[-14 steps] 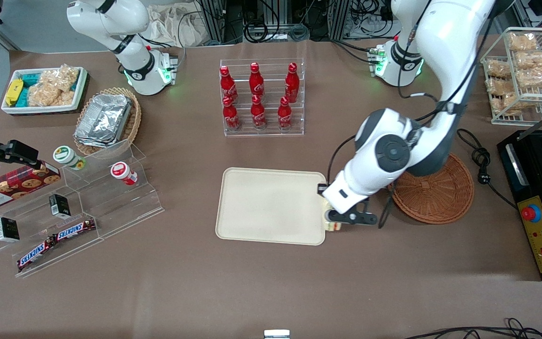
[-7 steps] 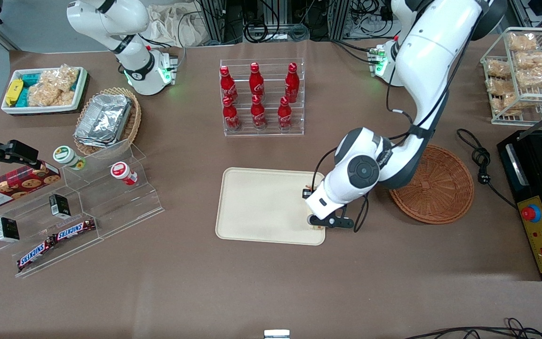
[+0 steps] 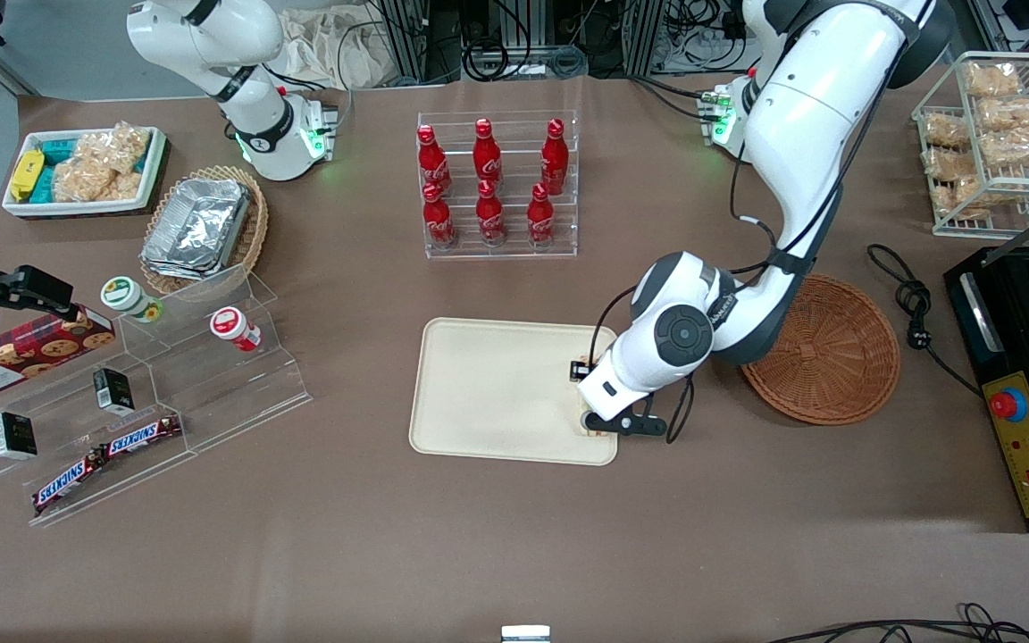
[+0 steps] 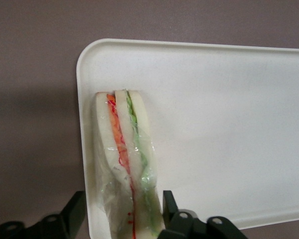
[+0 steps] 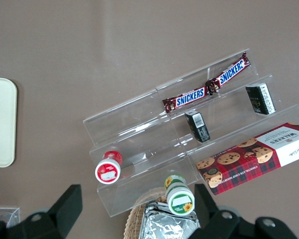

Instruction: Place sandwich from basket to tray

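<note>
over the middle of the tray's short edge on the working arm's end, the left gripper [image 3: 599,427] hangs low with its two black fingers [image 4: 170,205] on either side of the wrapped sandwich. the small triangular sandwich [image 4: 124,159] of white bread with orange-red and green filling in clear wrap sits between them, standing on edge on the flat cream-beige plastic tray [image 3: 497,388], close along its short rim. the jaws look spread a little wider than the wedge; whether the pads press the wrap, cannot tell. in the front view only a sliver of sandwich [image 3: 588,428] shows under the wrist.

the round reddish-brown woven wicker basket [image 3: 827,357] lies just beside the tray toward the working arm's end of the brown table [image 3: 345,554], partly covered by the arm.

a clear acrylic rack of six red cola bottles [image 3: 497,187] stands farther from the front camera than the tray. toward the parked arm's end sit a clear stepped acrylic display [image 3: 166,402] with two snickers bars [image 3: 108,454], and a tan wicker basket of foil containers [image 3: 202,228].
</note>
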Motion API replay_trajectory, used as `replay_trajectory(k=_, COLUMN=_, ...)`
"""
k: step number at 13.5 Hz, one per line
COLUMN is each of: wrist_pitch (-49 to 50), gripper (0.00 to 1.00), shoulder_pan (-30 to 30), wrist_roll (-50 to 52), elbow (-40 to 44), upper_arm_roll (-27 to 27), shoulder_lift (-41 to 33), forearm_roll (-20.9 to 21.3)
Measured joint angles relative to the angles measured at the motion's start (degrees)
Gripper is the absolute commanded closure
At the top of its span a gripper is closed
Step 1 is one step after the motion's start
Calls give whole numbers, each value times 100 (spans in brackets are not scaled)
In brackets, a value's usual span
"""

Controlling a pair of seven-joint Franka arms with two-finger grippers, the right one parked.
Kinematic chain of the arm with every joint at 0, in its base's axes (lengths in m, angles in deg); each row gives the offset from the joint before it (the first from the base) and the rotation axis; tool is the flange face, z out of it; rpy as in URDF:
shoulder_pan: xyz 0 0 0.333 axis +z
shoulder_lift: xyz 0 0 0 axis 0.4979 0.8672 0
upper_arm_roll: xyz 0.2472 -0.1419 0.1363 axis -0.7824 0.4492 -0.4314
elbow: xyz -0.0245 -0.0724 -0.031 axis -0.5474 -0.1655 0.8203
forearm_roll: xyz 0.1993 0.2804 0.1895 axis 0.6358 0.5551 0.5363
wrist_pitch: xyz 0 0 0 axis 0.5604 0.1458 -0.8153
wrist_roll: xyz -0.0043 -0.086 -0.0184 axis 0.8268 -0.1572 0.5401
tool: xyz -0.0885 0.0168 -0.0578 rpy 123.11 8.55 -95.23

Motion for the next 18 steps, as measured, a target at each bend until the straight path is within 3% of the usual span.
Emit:
replay_trajectory(k=6, wrist_pitch=156, gripper=2, shoulder_pan=31, wrist_roll=460, elbow=241, upper_arm_roll=-16, shoulder_lift=-226, forearm_roll=2)
replay_trajectory(k=9, wrist_pitch=1040, gripper=2, shoulder_pan=364, wrist_roll=501, elbow=309, upper_arm_roll=-75, shoulder_lift=-785, forearm_roll=16)
replay_trajectory(k=14, wrist_pitch=2719, gripper=2, shoulder_pan=1427, wrist_roll=-765, elbow=312, upper_arm_roll=-110, shoulder_lift=-1848, forearm_roll=22)
replay_trajectory(k=18, wrist_pitch=3161, gripper=1, shoulder_pan=2127, wrist_roll=-1713, elbow=309, upper_arm_roll=-182, shoulder_lift=-2270, forearm_roll=46)
